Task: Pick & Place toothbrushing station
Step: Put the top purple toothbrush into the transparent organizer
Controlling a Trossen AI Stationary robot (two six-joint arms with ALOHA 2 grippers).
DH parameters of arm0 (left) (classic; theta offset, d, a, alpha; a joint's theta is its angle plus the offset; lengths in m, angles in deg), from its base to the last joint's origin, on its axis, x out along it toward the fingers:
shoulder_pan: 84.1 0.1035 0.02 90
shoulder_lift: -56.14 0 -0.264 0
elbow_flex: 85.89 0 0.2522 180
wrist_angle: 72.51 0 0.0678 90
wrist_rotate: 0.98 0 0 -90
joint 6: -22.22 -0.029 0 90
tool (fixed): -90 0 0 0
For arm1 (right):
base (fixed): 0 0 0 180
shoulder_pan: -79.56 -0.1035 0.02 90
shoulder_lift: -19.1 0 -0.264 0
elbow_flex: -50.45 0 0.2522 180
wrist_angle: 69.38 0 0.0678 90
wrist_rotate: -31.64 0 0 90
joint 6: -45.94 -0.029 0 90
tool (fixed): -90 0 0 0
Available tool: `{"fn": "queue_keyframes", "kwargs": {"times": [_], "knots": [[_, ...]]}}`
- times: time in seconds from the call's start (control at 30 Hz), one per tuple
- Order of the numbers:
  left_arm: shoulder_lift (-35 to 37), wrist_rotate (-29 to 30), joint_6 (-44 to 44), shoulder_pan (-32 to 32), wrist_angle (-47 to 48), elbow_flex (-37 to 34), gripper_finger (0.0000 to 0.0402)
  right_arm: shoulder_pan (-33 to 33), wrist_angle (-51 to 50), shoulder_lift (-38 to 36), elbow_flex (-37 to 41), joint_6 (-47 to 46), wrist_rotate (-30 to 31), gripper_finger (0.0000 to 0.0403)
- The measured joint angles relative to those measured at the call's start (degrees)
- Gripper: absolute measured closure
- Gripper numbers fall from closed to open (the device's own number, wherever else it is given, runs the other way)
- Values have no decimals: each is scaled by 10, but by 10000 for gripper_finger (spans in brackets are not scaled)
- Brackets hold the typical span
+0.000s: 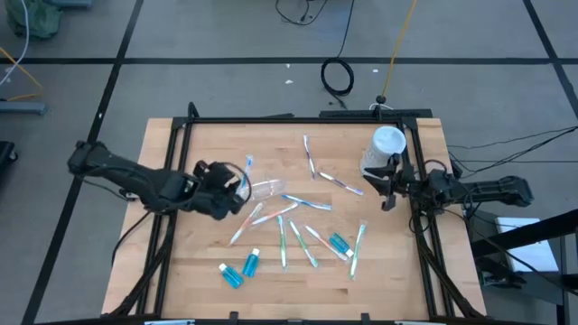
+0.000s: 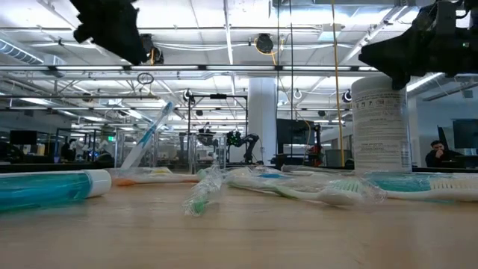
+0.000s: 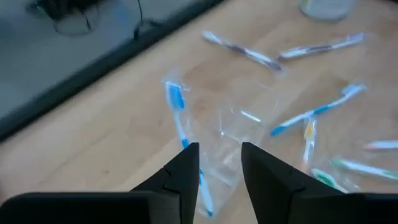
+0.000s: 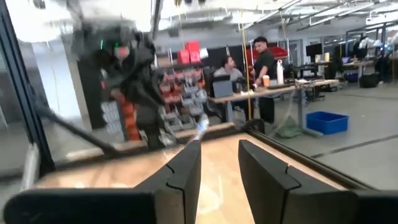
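A clear cup (image 1: 267, 190) (image 3: 233, 127) sits left of the table's middle. A blue-and-white toothbrush (image 1: 248, 169) (image 2: 149, 136) rises at a slant beside it; what its lower end rests on is unclear. Several more toothbrushes (image 1: 298, 217) lie flat around the middle. Teal tubes with white caps lie near the front edge (image 1: 251, 263), (image 1: 232, 276) and to the right (image 1: 339, 242). My left gripper (image 1: 237, 185) (image 3: 219, 152) hangs open above the cup and the slanted brush, touching neither. My right gripper (image 1: 384, 191) (image 4: 219, 152) waits open at the right edge.
A tall white lidded container (image 1: 386, 149) (image 2: 381, 123) stands at the far right, close to my right gripper. A black frame (image 1: 298, 118) runs along the table's edges. People sit and stand at desks (image 4: 249, 68) in the room beyond the table.
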Motion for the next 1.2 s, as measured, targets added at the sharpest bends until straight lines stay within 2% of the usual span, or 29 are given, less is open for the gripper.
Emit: {"fn": "queue_keyframes", "kwargs": {"times": [0.13, 0.2, 0.3, 0.4, 0.6, 0.73, 0.87, 1.07, 1.2], "knots": [[21, 99, 54, -40, 8, -31, 289, 0, 72, 53, 0, -32, -43, 303], [31, 119, 72, -50, 7, -47, 295, 0, 123, 97, 0, -32, -45, 303], [41, 118, 98, -57, 7, -68, 303, 0, 188, 182, -13, -33, -44, 303], [51, 118, 113, -57, 7, -83, 308, -1, 189, 282, -46, -48, -44, 303], [51, 119, 114, -57, -1, -86, 309, -21, 202, 491, -175, -30, -45, 303], [51, 115, 122, -57, -4, -86, 309, -34, 186, 593, -257, 2, -41, 303], [51, 114, 124, -57, -7, -86, 309, -34, 146, 674, -318, 3, 13, 303], [51, 109, 124, -57, -9, -86, 309, -17, 117, 761, -355, 19, 145, 303], [51, 105, 121, -57, -9, -86, 309, 13, 107, 787, -356, -29, 138, 303]]}}
